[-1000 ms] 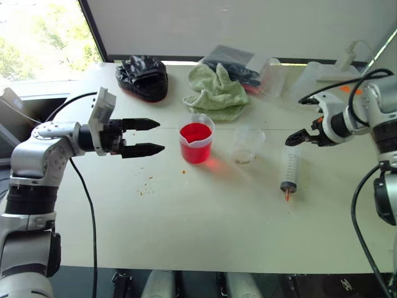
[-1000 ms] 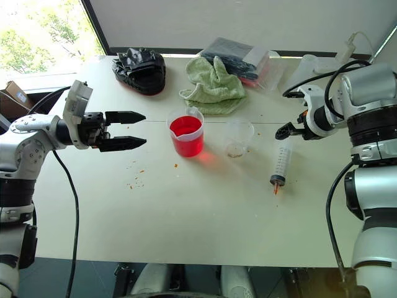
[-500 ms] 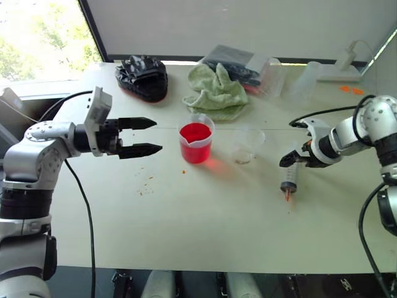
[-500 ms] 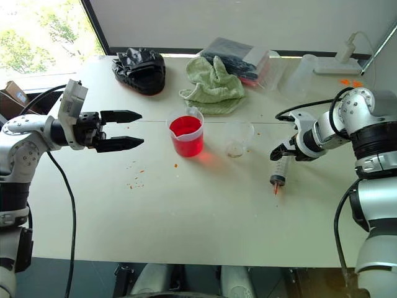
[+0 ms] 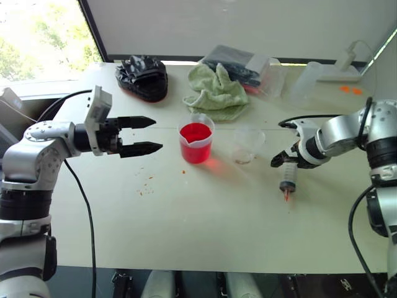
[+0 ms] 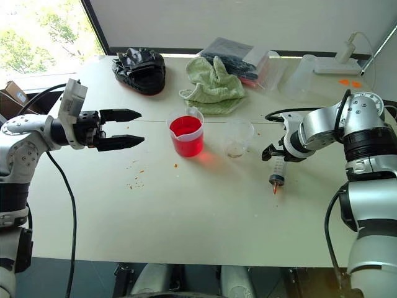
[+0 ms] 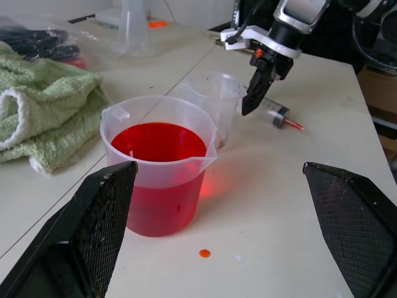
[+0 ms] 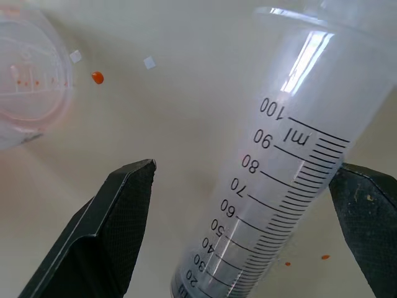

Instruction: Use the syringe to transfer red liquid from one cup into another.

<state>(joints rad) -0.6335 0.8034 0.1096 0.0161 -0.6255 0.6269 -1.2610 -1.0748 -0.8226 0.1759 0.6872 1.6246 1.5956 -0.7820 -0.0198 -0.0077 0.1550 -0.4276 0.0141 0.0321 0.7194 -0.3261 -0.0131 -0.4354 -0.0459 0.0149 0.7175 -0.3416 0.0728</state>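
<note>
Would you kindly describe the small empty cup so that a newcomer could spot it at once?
Start at the green towel at the table's far side. In front of it stands the spouted beaker of red liquid; the small cup stands beside it, toward the syringe. It alone is clear, spoutless and nearly empty.

On the table [image 5: 205,211] we count one syringe [image 5: 288,180], one spouted beaker [image 5: 196,141] holding the red liquid [image 5: 196,133], and one small plain cup [image 5: 248,144] beside it. Toward the far edge we count one green towel [image 5: 216,92], one black crumpled bag [image 5: 144,76], one dark flat packet in clear wrap [image 5: 236,65], one tall frosted tumbler [image 5: 272,77] and one white power strip [image 5: 340,74]. We also count two end effectors, the left end effector [image 5: 144,135] and the right end effector [image 5: 282,159], each with two black fingers, and a scatter of small orange specks [image 5: 146,184] too many to count.
</note>
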